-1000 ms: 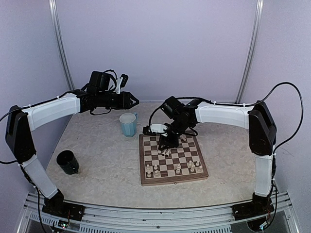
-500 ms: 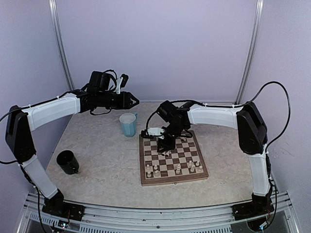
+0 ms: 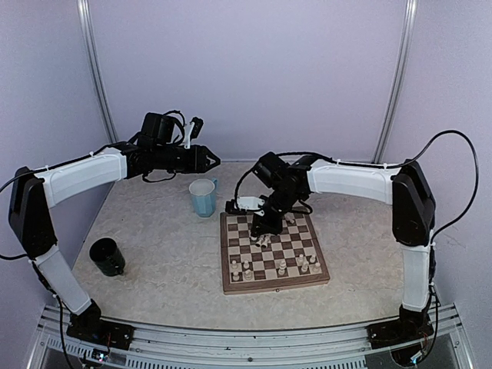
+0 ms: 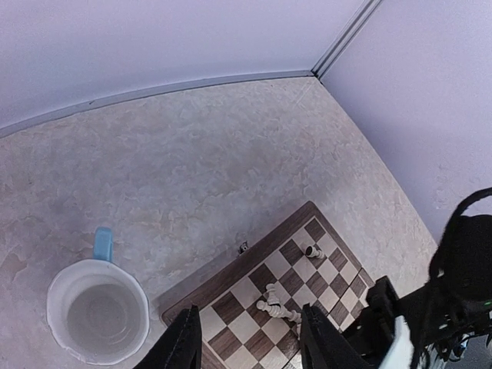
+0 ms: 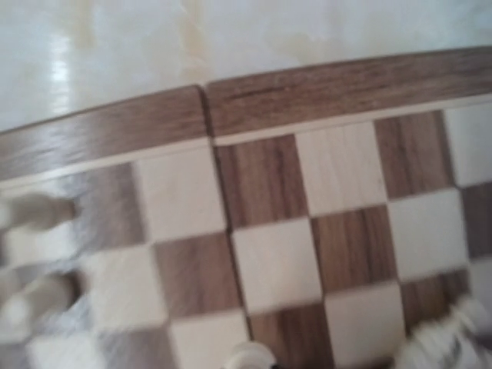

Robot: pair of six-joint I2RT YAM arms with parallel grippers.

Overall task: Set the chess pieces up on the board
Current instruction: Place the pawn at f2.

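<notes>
On mottled tabletop [image 3: 161, 254], the board [image 3: 267, 264]; lilac walls [image 3: 246, 77] around.

Right gripper [image 3: 261, 233] is down over the far-left part of the board [image 3: 273, 287], tip right at a couple of chess pieces [image 3: 263, 241]; can't tell how the jaws stand from here. More pieces stand scattered along the two near rows. Left gripper [image 3: 209, 160] is raised off the table [image 3: 169, 254], pointing right, near the blue cup [image 3: 203, 198]; black cup [image 3: 107, 257] sits well apart at the left.
</notes>
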